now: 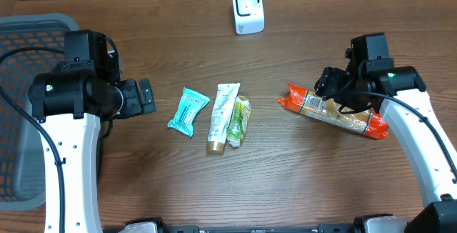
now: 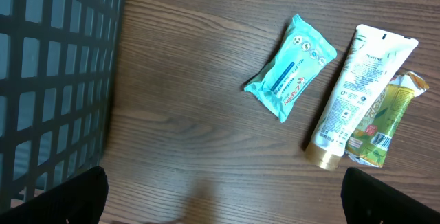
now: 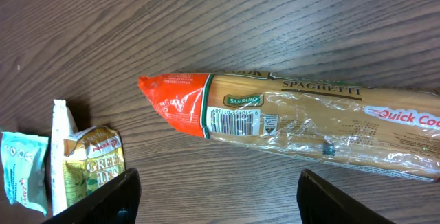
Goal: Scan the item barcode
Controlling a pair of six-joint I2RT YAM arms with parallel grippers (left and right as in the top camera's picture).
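**Spaghetti packet on the table below the spread right end effector**

The spaghetti packet (image 3: 295, 128) is seen lying flat on the right part of the table (image 1: 285, 183), with its orange-red end turned toward the middle. A barcode (image 3: 234, 121) is shown on its upper face, just beside the orange-red end. The right end effector (image 3: 217, 183) is held above this packet. Its fingers are spread apart and nothing is pinched between them; the packet is not touched by them in the wrist view.

The left end effector (image 2: 223, 183) is found over the left part of the table with its fingers spread very wide, and nothing is held in it. A grey basket (image 2: 55, 80) is placed at the left edge of the table.

Three small things are laid in the middle: a teal wipes pack (image 1: 188, 111), a white tube (image 1: 223, 117) and a green tea packet (image 1: 238, 121). The tube and the tea packet are touching; the wipes pack is set a little apart to their left.

A white scanner (image 1: 248, 9) is standing upright at the far edge, well apart from the spaghetti packet.
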